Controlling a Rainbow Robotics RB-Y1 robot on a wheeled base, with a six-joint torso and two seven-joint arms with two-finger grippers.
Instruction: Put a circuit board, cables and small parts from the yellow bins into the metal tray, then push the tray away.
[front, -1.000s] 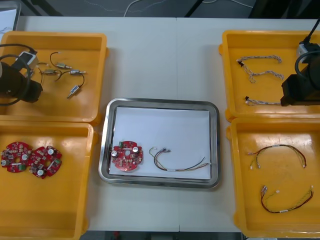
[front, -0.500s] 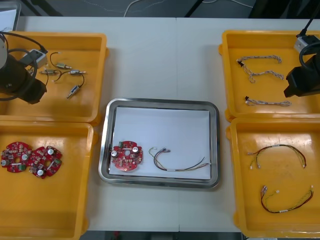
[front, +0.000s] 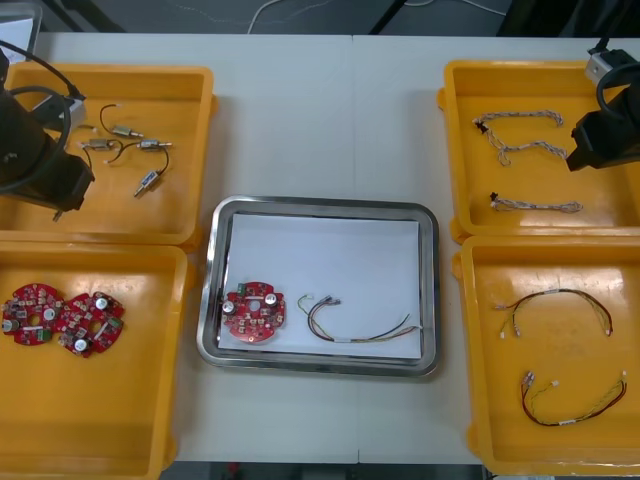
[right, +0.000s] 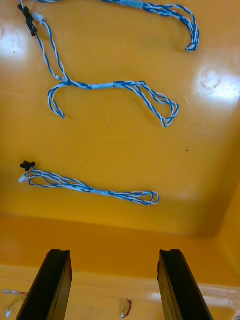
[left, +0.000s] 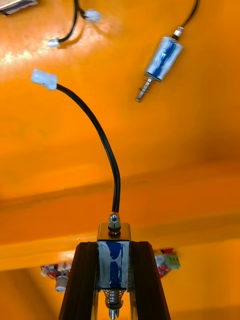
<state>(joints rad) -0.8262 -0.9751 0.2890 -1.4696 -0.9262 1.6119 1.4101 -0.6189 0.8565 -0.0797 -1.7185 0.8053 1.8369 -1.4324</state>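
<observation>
Left tool (left: 114, 246), nearer bin wall (left: 190, 200), snug around small metal part (left: 111, 262); right tool (right: 114, 255) agape.

A light table (front: 330, 120) is lying beneath everything, a seam running down its middle; beyond its far edge a white cord (front: 262, 10) is trailing across the dark floor.

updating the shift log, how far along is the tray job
Done: a circuit board and one cable lie in the metal tray. In hand: the left gripper is shut on a small metal part above the far left bin; the right gripper hangs open over the blue and white cables. Left: that part and a blue and white cable into the tray, then the push.
</observation>
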